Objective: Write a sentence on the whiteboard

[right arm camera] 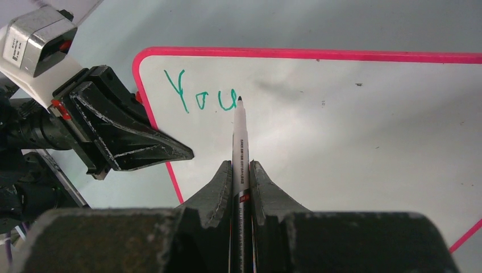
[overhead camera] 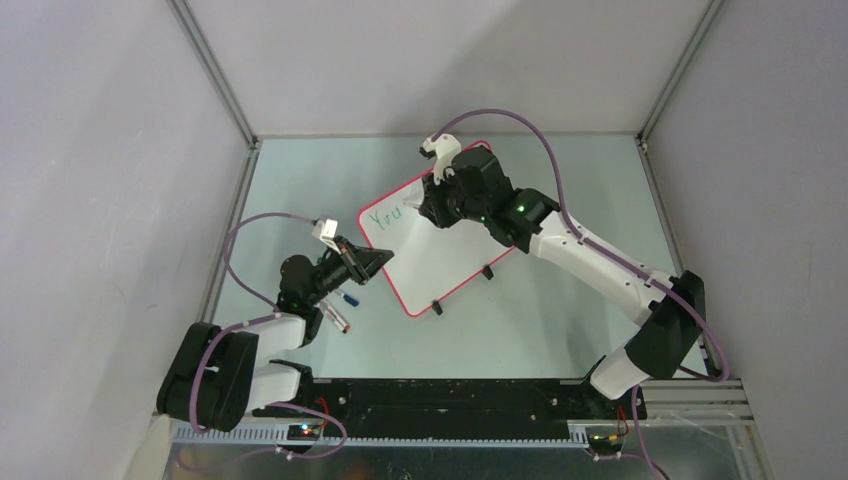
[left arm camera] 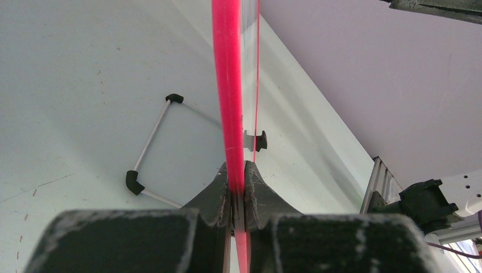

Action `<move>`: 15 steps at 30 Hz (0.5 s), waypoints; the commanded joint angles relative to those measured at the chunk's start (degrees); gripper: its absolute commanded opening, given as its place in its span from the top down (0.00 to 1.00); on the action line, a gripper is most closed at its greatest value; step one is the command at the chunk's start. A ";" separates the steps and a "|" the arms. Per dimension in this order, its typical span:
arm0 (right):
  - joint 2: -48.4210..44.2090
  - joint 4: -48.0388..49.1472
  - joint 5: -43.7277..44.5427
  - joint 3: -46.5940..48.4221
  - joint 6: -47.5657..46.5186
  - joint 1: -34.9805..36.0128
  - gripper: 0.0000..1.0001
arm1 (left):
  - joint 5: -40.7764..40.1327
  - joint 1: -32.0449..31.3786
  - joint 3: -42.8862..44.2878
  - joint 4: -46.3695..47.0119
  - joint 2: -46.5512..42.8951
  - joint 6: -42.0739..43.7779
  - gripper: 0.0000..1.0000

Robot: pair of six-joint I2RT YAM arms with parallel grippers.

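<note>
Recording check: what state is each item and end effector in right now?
whiteboard: green "You" written, rim clamped.
marker: uncapped, tip at the board after the "u".
left end effector: shut on whiteboard rim.
right end effector: shut on marker.
spare pens: lying on the table.

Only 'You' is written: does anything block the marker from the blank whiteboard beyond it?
Nothing visible does. The marker in the right gripper has its tip at the whiteboard just past the u; the left gripper clamps its rim beside the Y.
</note>
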 commanded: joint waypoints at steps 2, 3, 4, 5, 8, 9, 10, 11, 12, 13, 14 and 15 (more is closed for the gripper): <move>-0.78 2.66 0.72 0.77 0.19 -0.47 1.00 | -0.25 -0.30 0.54 -0.75 -0.18 5.99 0.96; -0.75 2.82 0.82 0.84 0.14 -0.48 1.00 | -0.27 -0.33 0.53 -0.75 -0.13 5.99 0.96; -0.69 2.89 0.90 0.90 0.21 -0.60 1.00 | -0.28 -0.29 0.57 -0.75 -0.16 5.94 0.96; -0.57 3.01 0.87 0.97 0.23 -0.63 1.00 | -0.24 -0.33 0.55 -0.75 -0.16 5.98 0.96; 0.09 2.85 0.90 1.79 0.10 -0.68 1.00 | -0.28 -0.33 0.57 -0.75 -0.19 5.96 0.95; 0.30 2.76 0.91 1.94 0.14 -0.67 1.00 | -0.22 -0.35 0.59 -0.75 -0.22 5.94 0.96; 0.61 2.78 0.92 2.34 0.10 -0.73 1.00 | -0.30 -0.32 0.61 -0.79 -0.25 5.92 0.96; 0.78 2.69 0.88 2.52 0.09 -0.70 1.00 | -0.36 -0.34 0.57 -0.82 -0.21 5.97 0.96; 1.19 2.59 0.85 2.95 0.09 -0.70 1.00 | -0.37 -0.29 0.60 -0.83 -0.29 5.98 0.96; 1.33 2.47 0.80 3.14 0.09 -0.72 1.00 | -0.35 -0.33 0.57 -0.88 -0.32 6.05 0.96; 1.61 2.31 0.65 3.50 0.02 -0.70 1.00 | -0.37 -0.29 0.58 -0.96 -0.40 6.13 0.96; 1.88 2.28 0.59 3.74 0.00 -0.67 1.00 | -0.33 -0.32 0.59 -0.99 -0.36 6.10 0.96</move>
